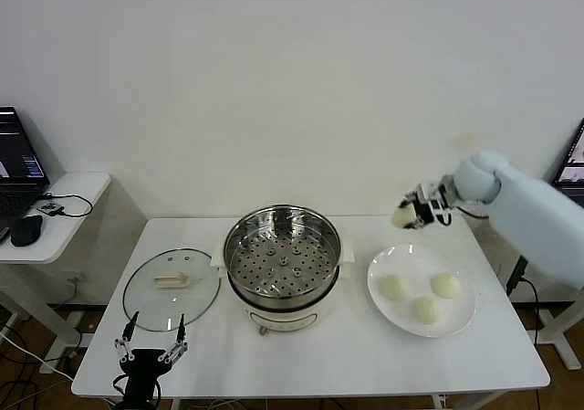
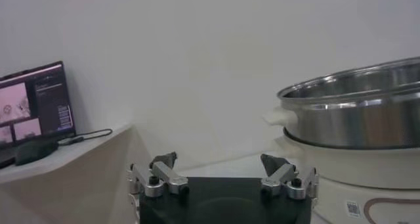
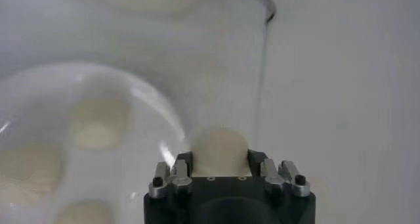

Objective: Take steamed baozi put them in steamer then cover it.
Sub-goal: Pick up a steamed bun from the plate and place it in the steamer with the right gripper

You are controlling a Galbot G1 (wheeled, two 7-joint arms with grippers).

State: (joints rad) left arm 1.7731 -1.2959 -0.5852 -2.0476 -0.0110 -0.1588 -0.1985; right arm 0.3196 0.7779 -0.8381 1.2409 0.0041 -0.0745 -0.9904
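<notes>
The steamer [image 1: 283,264] stands mid-table, a shiny steel pot with an empty perforated tray in a cream base; its side shows in the left wrist view [image 2: 357,123]. Three steamed baozi [image 1: 393,288] [image 1: 446,285] [image 1: 426,310] lie on the white plate [image 1: 383,266] to its right. My right gripper [image 1: 408,215] is shut on a fourth baozi [image 3: 220,152], held in the air above the plate's far left edge. The plate and its buns show blurred below in the right wrist view [image 3: 98,123]. My left gripper [image 1: 153,335] is open and empty at the table's front left edge.
The glass lid [image 1: 172,289] with a cream handle lies flat on the table left of the steamer. A side desk with a laptop [image 1: 18,168] and mouse stands at far left. A screen edge shows at far right.
</notes>
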